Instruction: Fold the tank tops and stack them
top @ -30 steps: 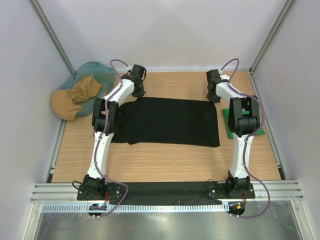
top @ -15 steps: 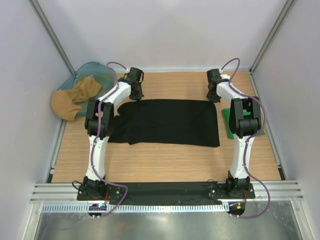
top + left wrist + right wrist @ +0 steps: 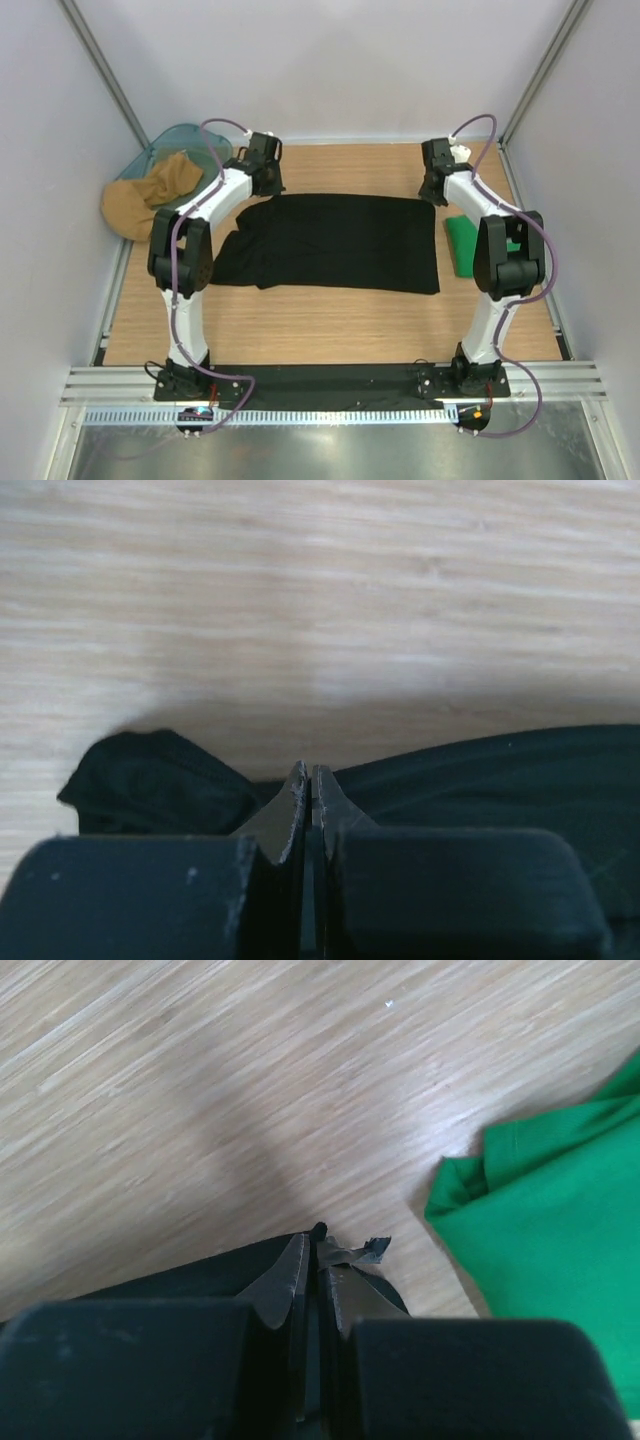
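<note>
The wooden table [image 3: 330, 320] carries the black tank top [image 3: 340, 245], which is spread in the middle with its far edge lifted by both grippers, with its long side across the table. Compared with one second before, its far left corner now sits a little more toward the far edge, and its left border is drawn into a slanted line.

The left arm [image 3: 180, 260] has swung its elbow outward to the left, and the right arm [image 3: 505, 265] has moved its elbow to the right and nearer to its base. Because of this, more of the green tank top [image 3: 462, 240] is visible now. It lies folded on the right side of the table, just beside the black one and not touching it.

In the far left corner stands a teal basket [image 3: 190, 135] with a tan cloth [image 3: 150, 200] hanging over its rim, in the same place as before.

The left gripper [image 3: 311, 772] is at the far left corner of the black top. It was partly apart one second ago, and now its jaws are pressed together on the hem of the cloth. The right gripper [image 3: 318, 1235] is at the far right corner, closed as before, and a small bit of black cloth sticks out between its tips.
</note>
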Tool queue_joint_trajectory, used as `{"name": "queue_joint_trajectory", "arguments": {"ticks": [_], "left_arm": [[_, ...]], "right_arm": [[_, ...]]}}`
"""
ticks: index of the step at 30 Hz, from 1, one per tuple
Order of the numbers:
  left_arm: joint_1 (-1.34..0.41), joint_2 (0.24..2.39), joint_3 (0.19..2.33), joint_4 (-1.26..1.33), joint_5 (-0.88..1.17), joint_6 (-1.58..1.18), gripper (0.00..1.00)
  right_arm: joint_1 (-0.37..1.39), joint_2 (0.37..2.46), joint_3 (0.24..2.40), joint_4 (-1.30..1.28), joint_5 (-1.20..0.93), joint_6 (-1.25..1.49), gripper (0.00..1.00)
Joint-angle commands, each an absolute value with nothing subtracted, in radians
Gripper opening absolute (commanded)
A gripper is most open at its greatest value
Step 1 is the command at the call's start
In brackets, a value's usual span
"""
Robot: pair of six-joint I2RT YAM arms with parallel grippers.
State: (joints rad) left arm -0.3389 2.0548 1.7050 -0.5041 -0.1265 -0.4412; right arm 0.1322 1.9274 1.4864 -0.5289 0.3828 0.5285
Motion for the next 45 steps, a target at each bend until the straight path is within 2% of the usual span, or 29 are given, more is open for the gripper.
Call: {"name": "queue_joint_trajectory", "arguments": {"ticks": [1, 15, 30, 35, 37, 38, 39, 40, 41, 42, 44, 45], "left_arm": [[-0.35, 1.956, 1.631, -0.449, -0.14, -0.451, 0.0], [-0.388, 1.683, 1.261, -0.356, -0.198, -0.488, 0.0], [-0.477, 1.548, 1.014, -0.36, -0.333, -0.641, 0.0], [-0.486, 1.54, 0.957, -0.377, -0.385, -0.69, 0.0], [-0.489, 1.532, 0.934, -0.376, -0.399, -0.724, 0.01], [-0.492, 1.528, 0.911, -0.365, -0.405, -0.727, 0.01], [-0.492, 1.519, 0.905, -0.365, -0.41, -0.741, 0.07], [-0.495, 1.513, 0.897, -0.362, -0.413, -0.741, 0.11], [-0.495, 1.505, 0.888, -0.361, -0.42, -0.741, 0.22], [-0.495, 1.494, 0.885, -0.36, -0.426, -0.742, 0.29], [-0.497, 1.453, 0.874, -0.361, -0.433, -0.738, 0.33], [-0.497, 1.436, 0.87, -0.364, -0.44, -0.739, 0.39]], "right_arm": [[0.137, 1.824, 1.415, -0.486, 0.416, 0.56, 0.01], [0.143, 1.565, 1.066, -0.414, 0.414, 0.626, 0.01], [0.175, 1.329, 0.801, -0.385, 0.387, 0.721, 0.03], [0.183, 1.269, 0.71, -0.371, 0.397, 0.771, 0.15], [0.181, 1.244, 0.674, -0.365, 0.403, 0.791, 0.27], [0.183, 1.235, 0.666, -0.364, 0.406, 0.799, 0.43], [0.183, 1.227, 0.652, -0.361, 0.416, 0.802, 0.5], [0.181, 1.206, 0.647, -0.359, 0.42, 0.804, 0.5], [0.183, 1.195, 0.644, -0.356, 0.423, 0.799, 0.55], [0.183, 1.186, 0.643, -0.35, 0.426, 0.796, 0.56], [0.183, 1.169, 0.649, -0.353, 0.431, 0.784, 0.59], [0.184, 1.167, 0.658, -0.351, 0.43, 0.767, 0.58]]}}
